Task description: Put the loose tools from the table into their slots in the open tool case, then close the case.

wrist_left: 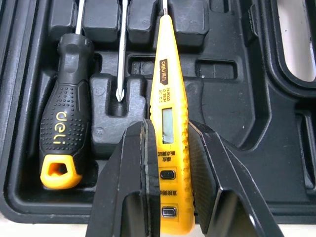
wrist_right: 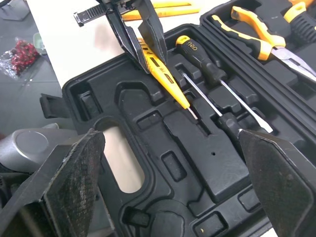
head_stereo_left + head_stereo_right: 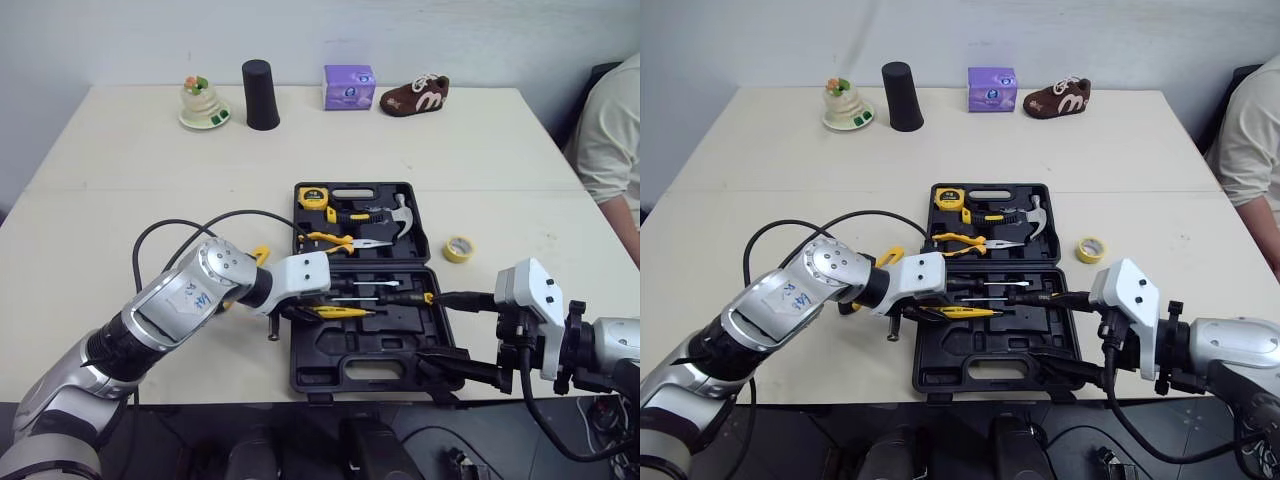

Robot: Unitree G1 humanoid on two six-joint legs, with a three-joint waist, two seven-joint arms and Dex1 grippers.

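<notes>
Both sets of jaws are at the open tool case (image 3: 330, 365): the left jaws clamp the yellow tester pen (image 1: 168, 123), its tip reaching ahead over the tray, a black-handled screwdriver (image 1: 64, 123) slotted just beside. The right jaws gape wide, empty

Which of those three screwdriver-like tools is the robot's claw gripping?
The all-yellow tester pen, clamped in the left gripper; the two black-handled screwdrivers lie free beside it.

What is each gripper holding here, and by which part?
The left gripper grips the yellow tester pen by its button end, the tip pointing away. The right gripper is open and holds nothing.
</notes>
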